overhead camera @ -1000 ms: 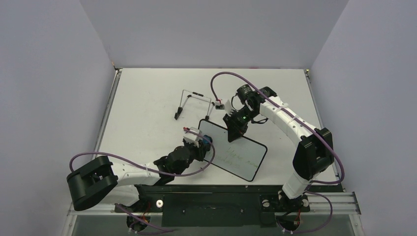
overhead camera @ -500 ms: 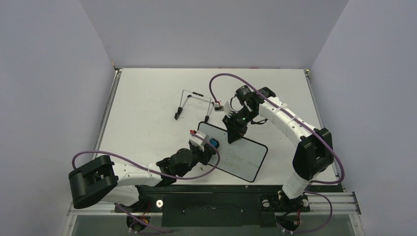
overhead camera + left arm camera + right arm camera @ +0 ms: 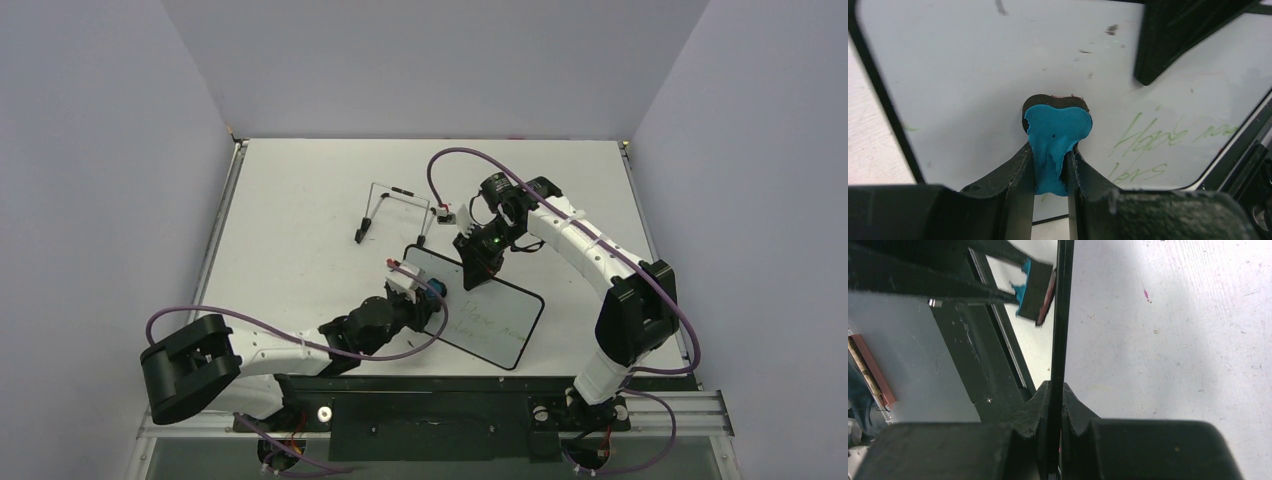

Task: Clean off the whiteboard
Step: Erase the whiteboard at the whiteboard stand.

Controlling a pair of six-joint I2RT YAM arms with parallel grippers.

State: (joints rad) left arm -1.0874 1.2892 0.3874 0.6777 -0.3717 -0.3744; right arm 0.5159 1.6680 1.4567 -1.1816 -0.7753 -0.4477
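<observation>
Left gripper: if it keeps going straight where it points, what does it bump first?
The whiteboard. The left gripper holds a blue eraser aimed at its white face, and the eraser seems to touch it, though depth is unclear.

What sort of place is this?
Likely a robotics lab test cell: blank walls box in a white table, with a left arm and right arm bolted at its edge, handling a whiteboard and eraser.

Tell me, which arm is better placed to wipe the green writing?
Left. The left gripper holds the blue eraser at the whiteboard, near the green writing; the right gripper clamps the board's edge.
</observation>
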